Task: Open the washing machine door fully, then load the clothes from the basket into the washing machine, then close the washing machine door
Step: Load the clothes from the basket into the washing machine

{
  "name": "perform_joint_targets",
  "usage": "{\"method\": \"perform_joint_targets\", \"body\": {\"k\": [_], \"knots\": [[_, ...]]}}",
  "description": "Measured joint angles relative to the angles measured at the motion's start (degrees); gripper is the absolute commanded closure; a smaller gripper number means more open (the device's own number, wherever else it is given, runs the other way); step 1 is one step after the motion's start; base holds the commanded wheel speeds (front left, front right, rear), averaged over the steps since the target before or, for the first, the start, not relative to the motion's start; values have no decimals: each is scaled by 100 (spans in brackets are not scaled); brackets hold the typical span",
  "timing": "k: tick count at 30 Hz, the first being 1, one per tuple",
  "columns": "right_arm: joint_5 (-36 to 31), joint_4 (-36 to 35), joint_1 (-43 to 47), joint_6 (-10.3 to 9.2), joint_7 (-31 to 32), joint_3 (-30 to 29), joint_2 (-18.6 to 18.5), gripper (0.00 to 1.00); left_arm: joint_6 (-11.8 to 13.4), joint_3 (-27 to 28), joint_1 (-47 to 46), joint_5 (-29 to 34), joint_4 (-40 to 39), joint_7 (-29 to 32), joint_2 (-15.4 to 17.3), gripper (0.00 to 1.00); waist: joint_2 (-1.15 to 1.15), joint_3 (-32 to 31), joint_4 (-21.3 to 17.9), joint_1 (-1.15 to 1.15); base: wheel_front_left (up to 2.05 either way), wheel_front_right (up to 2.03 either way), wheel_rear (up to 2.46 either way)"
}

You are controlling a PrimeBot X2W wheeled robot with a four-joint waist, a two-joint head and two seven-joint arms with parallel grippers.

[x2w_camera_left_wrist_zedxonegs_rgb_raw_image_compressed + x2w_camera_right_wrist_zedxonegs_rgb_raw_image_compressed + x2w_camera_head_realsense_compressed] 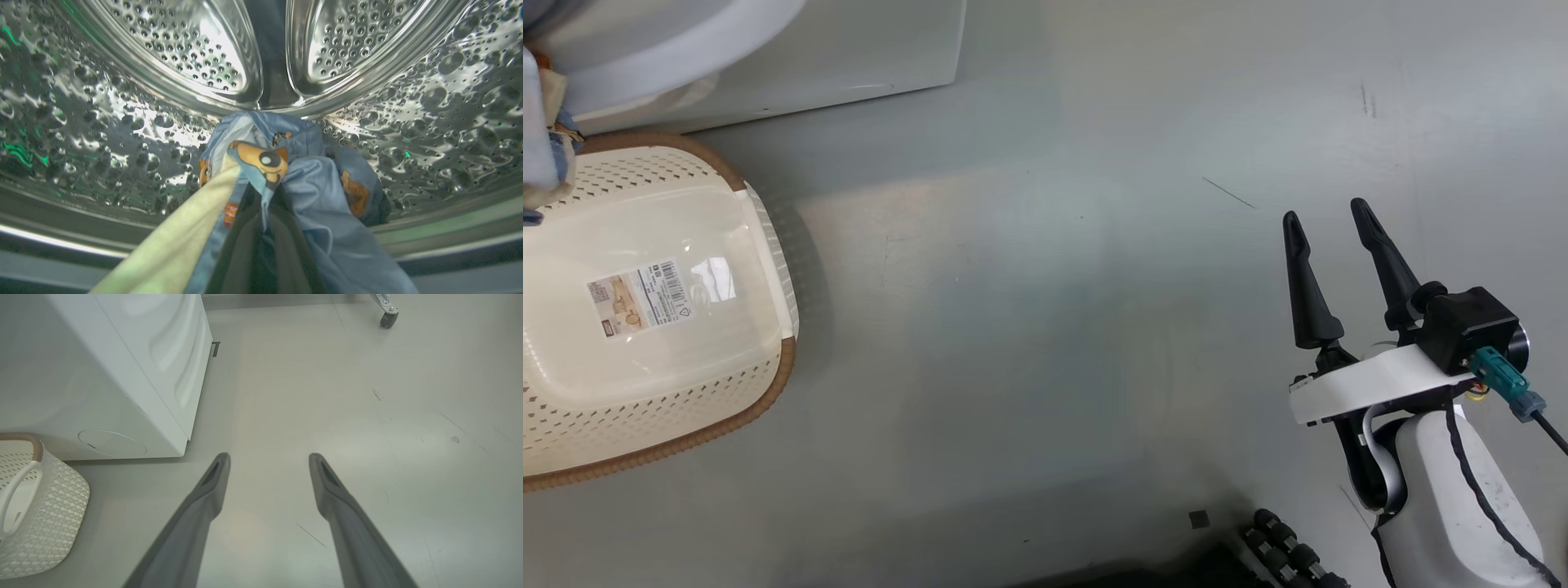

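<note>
My left gripper (263, 228) reaches into the washing machine's steel drum (122, 143), shut on the clothes (294, 179). The light blue and cream cloth drapes over its dark fingers and hides their tips. A strip of the same cloth (547, 163) shows at the head view's far left edge. The basket (768, 392) stands on the floor before the washing machine (849, 49), its floor bare but for a sticker. A pale rounded rim (686, 41) above it looks like the open washing machine door. My right gripper (1325, 212) hangs open over the floor, nothing between its fingers.
The right wrist view has the right gripper (269, 457) over grey floor, the white machine (102, 355) to the left, the basket (53, 498) at lower left and a caster wheel (386, 318) at the top. Dark parts of my base (1282, 547) sit at the head view's bottom.
</note>
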Motion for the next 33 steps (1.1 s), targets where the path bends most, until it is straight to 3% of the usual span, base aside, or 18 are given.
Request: {"method": "perform_joint_targets", "body": {"k": [11,16,17,18,33], "knots": [[14,41,-7,0,0,51,24,0,0,-415,-765,730,-461,-1436,282,100,0,118,-71,0,0,0,0],[15,57,-30,0,0,47,24,0,1,-457,-762,727,-85,-1512,146,100,0,139,-94,0,0,0,0],[15,57,-37,0,0,47,24,0,8,-437,-758,688,3,-1512,131,73,0,140,-95,0,0,0,0],[16,58,-48,0,0,46,24,0,27,-427,-755,677,90,-1514,126,0,0,140,-95,0,0,0,0],[14,102,-156,0,0,-56,27,0,54,-441,-740,597,719,-1812,-57,0,0,12,54,0,0,0,0]]}}
